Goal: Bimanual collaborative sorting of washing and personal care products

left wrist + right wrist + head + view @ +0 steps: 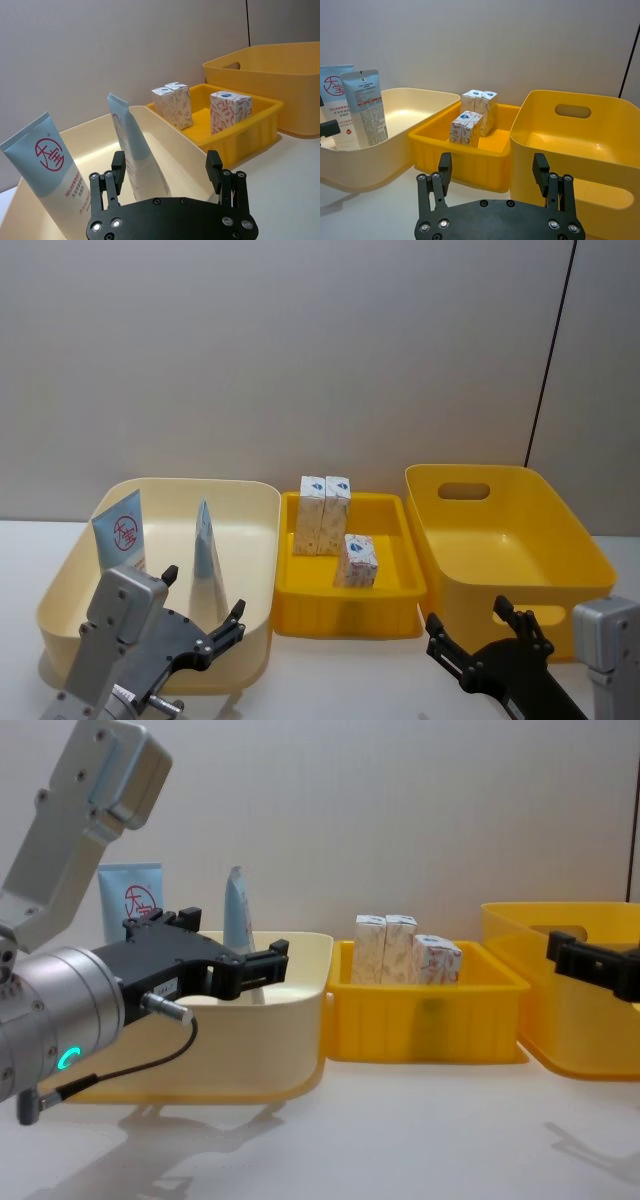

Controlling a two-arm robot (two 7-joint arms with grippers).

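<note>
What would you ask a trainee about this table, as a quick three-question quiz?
1. How many white cartons stand in the shallow yellow tray?
2. True or false: both blue tubes stand in the cream bin.
3. Which container holds nothing? A. the cream bin; B. the shallow yellow tray; C. the deep yellow bin.

Key: 1. three; 2. true; 3. C.

Glossy plastic bins (pixel 452 532), smooth matt tubes (pixel 119 532), printed paper cartons (pixel 325 515)
</note>
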